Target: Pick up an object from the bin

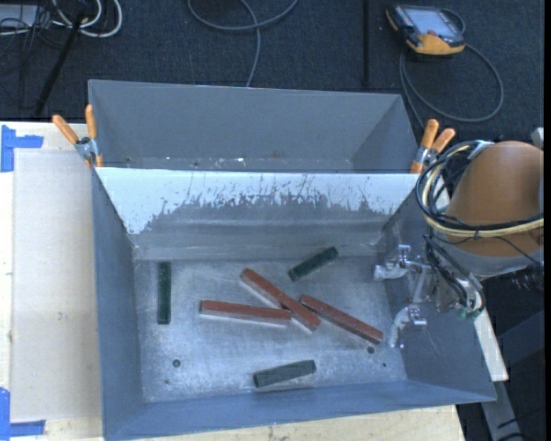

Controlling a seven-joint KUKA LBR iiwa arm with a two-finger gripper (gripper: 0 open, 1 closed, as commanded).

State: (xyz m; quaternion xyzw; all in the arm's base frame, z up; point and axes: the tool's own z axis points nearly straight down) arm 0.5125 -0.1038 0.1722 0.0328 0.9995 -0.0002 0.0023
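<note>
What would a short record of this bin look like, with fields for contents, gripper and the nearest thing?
bin: grey metal
red-brown bars: three, clustered mid-floor: left bar, middle bar, right bar
dark bars: three, scattered: back bar, left-side bar, front bar
gripper: by the right wall, open, nothing between its fingers
nearest to gripper: right bar

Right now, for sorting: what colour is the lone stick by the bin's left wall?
The stick is dark green, camera view.
</note>
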